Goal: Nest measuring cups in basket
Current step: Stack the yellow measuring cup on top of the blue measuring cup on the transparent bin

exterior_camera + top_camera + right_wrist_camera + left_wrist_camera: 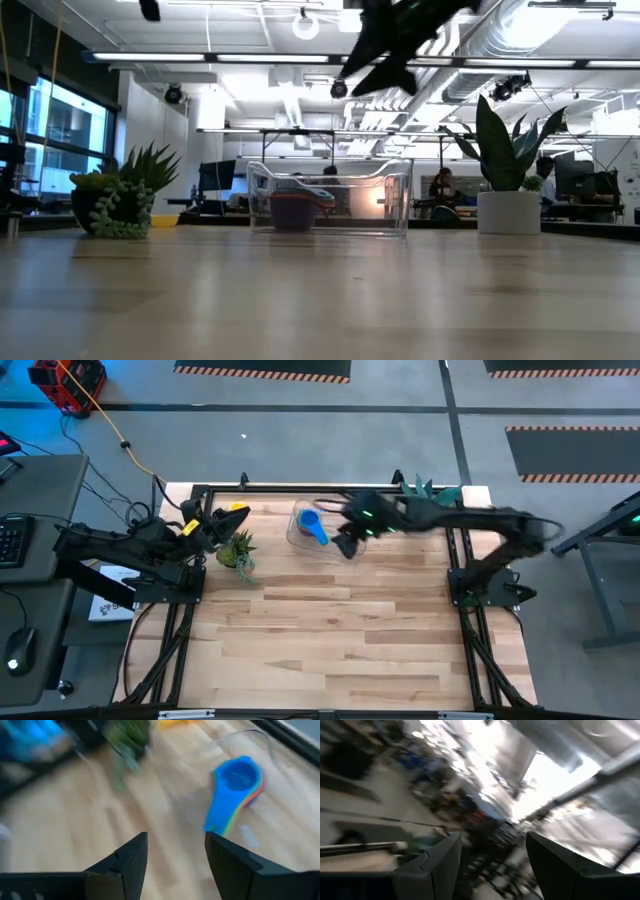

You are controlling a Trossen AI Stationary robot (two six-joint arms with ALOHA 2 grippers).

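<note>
While hovering spread just right of basket (300, 525) with stacked cups (312, 526), upper centre: right gripper (345, 544); left gripper (212, 528) spread, upper left.

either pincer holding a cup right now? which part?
No. The right pincer is open and empty above the table, near the nested cups in the basket. The left pincer is open and empty.

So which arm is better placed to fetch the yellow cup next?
Probably the left. The yellow cup lies at the table's far edge, right beside the left gripper, whose fingers are open. The right gripper, also open, hangs by the basket, where the blue-topped stack sits.
</note>
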